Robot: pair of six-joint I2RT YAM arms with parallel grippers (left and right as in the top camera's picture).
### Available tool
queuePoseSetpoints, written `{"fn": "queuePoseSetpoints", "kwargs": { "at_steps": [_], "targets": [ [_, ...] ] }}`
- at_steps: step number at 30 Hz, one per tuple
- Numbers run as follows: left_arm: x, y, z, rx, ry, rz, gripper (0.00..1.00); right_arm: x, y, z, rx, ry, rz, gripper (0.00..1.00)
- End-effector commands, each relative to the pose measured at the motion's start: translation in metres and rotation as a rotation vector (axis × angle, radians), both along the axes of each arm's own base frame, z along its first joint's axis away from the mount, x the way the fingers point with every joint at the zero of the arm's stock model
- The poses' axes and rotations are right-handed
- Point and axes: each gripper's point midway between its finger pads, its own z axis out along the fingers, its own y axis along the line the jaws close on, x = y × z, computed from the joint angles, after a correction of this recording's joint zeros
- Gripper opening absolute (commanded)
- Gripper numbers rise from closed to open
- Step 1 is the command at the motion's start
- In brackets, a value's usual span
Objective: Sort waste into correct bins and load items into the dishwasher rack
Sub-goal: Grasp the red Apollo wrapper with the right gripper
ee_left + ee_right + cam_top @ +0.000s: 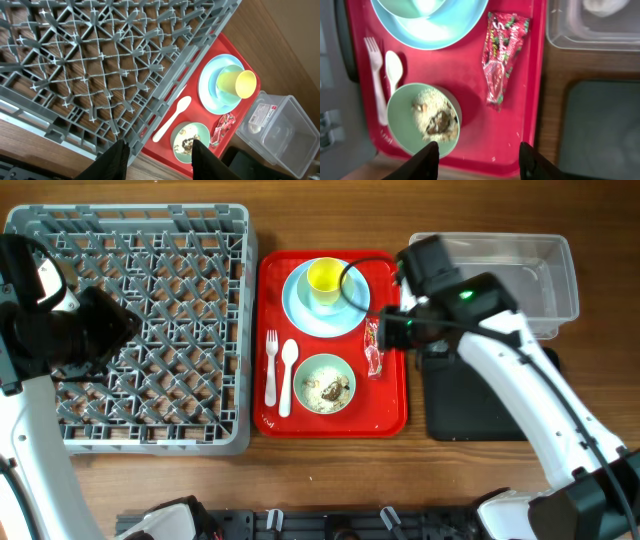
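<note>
The red foil wrapper (501,57) lies on the right side of a red serving tray (470,125). On the same tray sit a pale green bowl (402,125) with rice-like food scraps (435,120), a white fork (376,75), a white spoon (394,67), and a light blue plate (300,305) carrying a yellow cup (325,278). My right gripper (479,146) hovers open over the tray's right edge, by the wrapper, holding nothing. My left gripper (159,145) is open and empty above the grey dishwasher rack (150,240). A white tissue (607,5) lies in the clear tub (510,270).
The black tray (480,395) sits in front of the clear tub, right of the red tray. The rack fills the table's left side. My right arm reaches from the lower right across the black tray. Bare wood shows along the front edge.
</note>
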Motion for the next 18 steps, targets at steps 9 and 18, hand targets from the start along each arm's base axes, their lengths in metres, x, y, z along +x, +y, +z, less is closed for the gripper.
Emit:
{"fn": "queuePoseSetpoints", "kwargs": {
  "at_steps": [9,18],
  "targets": [
    [0.000,-0.001,0.000,0.001,-0.001,-0.010,0.39,-0.010,-0.002,-0.115,-0.074,-0.103,-0.093,0.44],
    [0.000,-0.001,0.000,0.001,-0.002,-0.010,0.36,-0.006,-0.002,-0.155,-0.087,-0.098,-0.098,0.28]
  ]
}}
